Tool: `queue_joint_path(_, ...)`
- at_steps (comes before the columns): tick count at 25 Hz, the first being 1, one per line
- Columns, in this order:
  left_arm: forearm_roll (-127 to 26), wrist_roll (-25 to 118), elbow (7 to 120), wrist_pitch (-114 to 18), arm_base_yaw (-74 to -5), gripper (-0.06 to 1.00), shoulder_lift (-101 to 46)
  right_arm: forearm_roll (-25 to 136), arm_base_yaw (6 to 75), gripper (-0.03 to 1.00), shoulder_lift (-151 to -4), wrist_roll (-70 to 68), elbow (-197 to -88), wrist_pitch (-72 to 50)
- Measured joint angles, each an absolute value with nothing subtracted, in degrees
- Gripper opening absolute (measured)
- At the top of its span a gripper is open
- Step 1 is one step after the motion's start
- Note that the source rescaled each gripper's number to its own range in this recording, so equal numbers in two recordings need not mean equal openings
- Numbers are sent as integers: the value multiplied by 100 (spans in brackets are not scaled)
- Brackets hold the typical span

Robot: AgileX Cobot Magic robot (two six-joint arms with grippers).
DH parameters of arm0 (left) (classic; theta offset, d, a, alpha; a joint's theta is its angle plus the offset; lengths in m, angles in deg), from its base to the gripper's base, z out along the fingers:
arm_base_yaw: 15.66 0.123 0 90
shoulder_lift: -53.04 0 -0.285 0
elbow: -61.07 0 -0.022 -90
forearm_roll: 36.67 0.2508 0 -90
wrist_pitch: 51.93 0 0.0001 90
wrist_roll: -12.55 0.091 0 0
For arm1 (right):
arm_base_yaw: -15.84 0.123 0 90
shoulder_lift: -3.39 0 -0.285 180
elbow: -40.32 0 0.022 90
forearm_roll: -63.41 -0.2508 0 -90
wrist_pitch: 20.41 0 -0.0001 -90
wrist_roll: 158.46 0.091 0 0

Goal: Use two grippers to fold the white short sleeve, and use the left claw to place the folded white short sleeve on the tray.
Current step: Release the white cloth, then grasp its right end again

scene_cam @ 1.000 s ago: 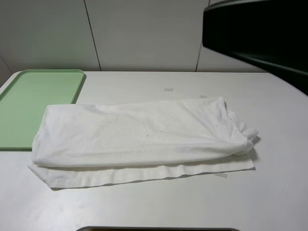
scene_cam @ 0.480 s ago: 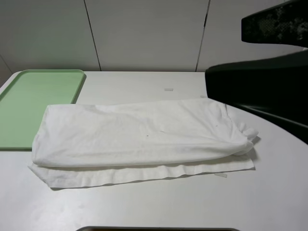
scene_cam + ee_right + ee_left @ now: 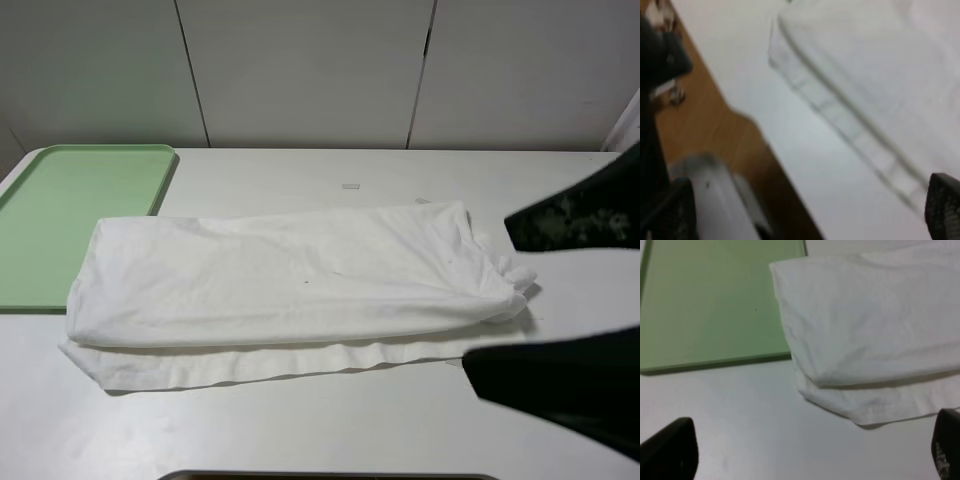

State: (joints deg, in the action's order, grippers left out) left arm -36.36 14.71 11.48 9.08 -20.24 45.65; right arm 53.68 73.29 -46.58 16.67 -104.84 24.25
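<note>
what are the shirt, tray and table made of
Shirt: thin soft cloth, probably cotton, matte; it wrinkles and has a stitched hem. Tray: likely plastic, light green, smooth; rounded corner, low moulded rim. Table: hard smooth white top, maybe laminate; the look leaves it open.

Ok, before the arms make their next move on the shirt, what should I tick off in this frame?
1. Left gripper open and empty: ok.
2. Right gripper open and empty: ok.
3. Plain white cotton short-sleeved shirt lying folded in a long strip on the white table: ok.
4. Shirt layers aligned: not ok, the lower layer sticks out along the near edge.
5. Flat light green plastic tray free of the shirt: not ok, the shirt's end covers its near corner.
6. Right gripper lined up with the shirt's end: cannot tell, its wrist view is blurred.
</note>
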Motion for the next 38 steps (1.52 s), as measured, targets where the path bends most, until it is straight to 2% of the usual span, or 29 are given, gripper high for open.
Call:
queue_joint_path(6,-3636,1471,1148,908,-2024,92,4565,4918,7329,100,-4887,1599,-10050,3129)
queue_joint_path(13,-3636,1471,1148,908,-2024,92,4565,4534,7295,100,-4964,1098,-9730,2722)
queue_joint_path(16,-3636,1471,1148,908,-2024,92,4565,4486,6633,100,-5127,1072,-9786,2288)
queue_joint_path(18,-3636,1471,1148,908,-2024,92,4565,4478,6412,100,-5225,1070,-9861,2287)
queue_joint_path(21,-3636,1471,1148,908,-2024,92,4565,4478,5648,100,-5631,1070,-10200,2296)
queue_joint_path(28,-3636,1471,1148,908,-2024,92,4565,4478,3897,100,-7016,739,-11619,2464)
queue_joint_path(33,-3636,1471,1148,908,-2024,92,4565,4478,3074,100,-7799,350,-11936,2452)
queue_joint_path(38,-3636,1471,1148,908,-2024,92,4565,4478,2695,100,-8486,300,-11959,2447)
